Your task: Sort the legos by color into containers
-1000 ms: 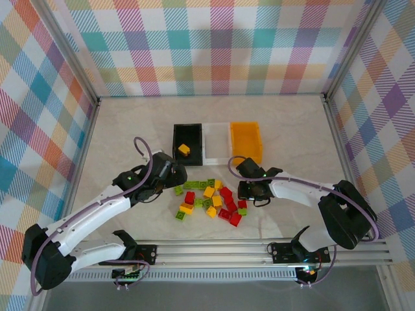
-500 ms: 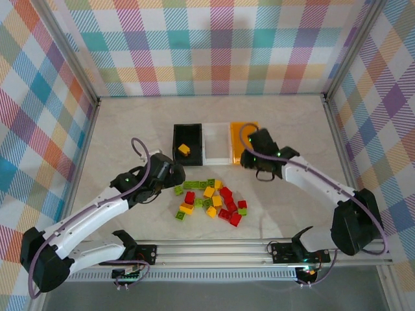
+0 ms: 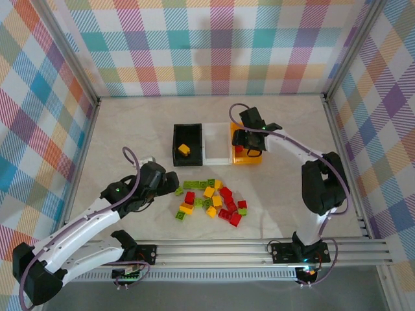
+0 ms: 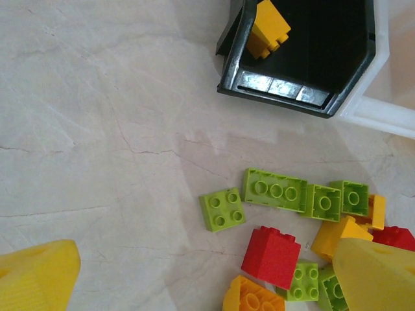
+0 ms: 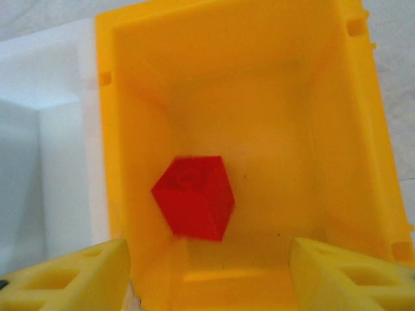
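My right gripper [image 3: 249, 144] [image 5: 211, 275] hangs open over the orange container [image 3: 255, 157] [image 5: 246, 97]. A red lego [image 5: 193, 196] [image 3: 238, 149], blurred, is inside that container, clear of both fingers. The black container [image 3: 176, 139] [image 4: 279, 87] holds one yellow lego [image 3: 184, 149] [image 4: 267, 27]. Between them stands the white container [image 3: 216, 144] [image 5: 39, 97]. Loose red, yellow and green legos [image 3: 211, 201] lie in a pile on the table. My left gripper [image 3: 170, 180] [image 4: 204, 275] is open at the pile's left edge, well above the table, left of a green lego [image 4: 222, 209] and a red one [image 4: 272, 256].
The three containers sit side by side in a row behind the pile. Checked walls with metal posts [image 3: 87, 91] enclose the marble table [image 3: 130, 129]. The arms' mounting rail [image 3: 214, 249] runs along the near edge.
My right gripper moved from the pile back to above the orange container and opened, letting go of the red lego. My left arm drew back a little toward the near left.
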Robot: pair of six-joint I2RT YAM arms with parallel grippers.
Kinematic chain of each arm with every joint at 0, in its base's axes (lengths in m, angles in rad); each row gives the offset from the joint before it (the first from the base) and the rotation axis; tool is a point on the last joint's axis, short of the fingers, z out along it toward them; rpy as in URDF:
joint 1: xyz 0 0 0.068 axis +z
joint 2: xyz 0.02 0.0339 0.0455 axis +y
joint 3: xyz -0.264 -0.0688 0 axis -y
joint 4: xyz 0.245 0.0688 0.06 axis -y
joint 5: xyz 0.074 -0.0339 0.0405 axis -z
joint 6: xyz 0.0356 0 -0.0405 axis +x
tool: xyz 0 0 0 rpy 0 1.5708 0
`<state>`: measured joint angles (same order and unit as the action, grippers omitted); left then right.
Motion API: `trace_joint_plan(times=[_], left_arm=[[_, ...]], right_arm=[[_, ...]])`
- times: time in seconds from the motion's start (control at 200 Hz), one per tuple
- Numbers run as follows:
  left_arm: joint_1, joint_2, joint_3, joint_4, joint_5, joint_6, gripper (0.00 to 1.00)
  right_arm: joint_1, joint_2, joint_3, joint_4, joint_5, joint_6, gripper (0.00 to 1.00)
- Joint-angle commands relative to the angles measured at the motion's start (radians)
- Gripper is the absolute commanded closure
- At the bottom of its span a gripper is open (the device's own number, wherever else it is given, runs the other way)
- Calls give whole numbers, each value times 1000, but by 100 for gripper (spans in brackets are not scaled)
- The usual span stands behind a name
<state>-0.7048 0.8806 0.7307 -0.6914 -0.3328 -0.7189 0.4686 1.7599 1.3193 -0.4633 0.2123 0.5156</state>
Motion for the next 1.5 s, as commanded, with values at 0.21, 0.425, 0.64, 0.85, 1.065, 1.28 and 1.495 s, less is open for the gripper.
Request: trace_joint_plan(times=[0.21, 0.425, 0.64, 0.85, 1.065, 1.28, 1.495], left_arm=[[-4, -10, -15, -47, -15, -17, 0], [-4, -10, -14, -34, -18, -11, 0], [-4, -9, -24, -38, -27, -19, 0], [-3, -23, -40, -46, -29, -19, 0], [-3, -31, -54, -39, -31, -19, 0], [-2, -30, -53, -32, -33, -14, 0], [-2, -20, -58, -10, -25, -14, 0]], right_arm=[[199, -272, -262, -25, -139, -24, 26], [291, -268, -387, 62, -217, -14, 18], [321, -179, -351, 156, -206, 14, 20], [332, -70, -271, 92, -163, 3, 25], [340, -41, -275, -6, -54, 28, 39], [310, -116, -336, -55, 44, 65, 48], [306, -99, -322, 19, -58, 29, 38]])
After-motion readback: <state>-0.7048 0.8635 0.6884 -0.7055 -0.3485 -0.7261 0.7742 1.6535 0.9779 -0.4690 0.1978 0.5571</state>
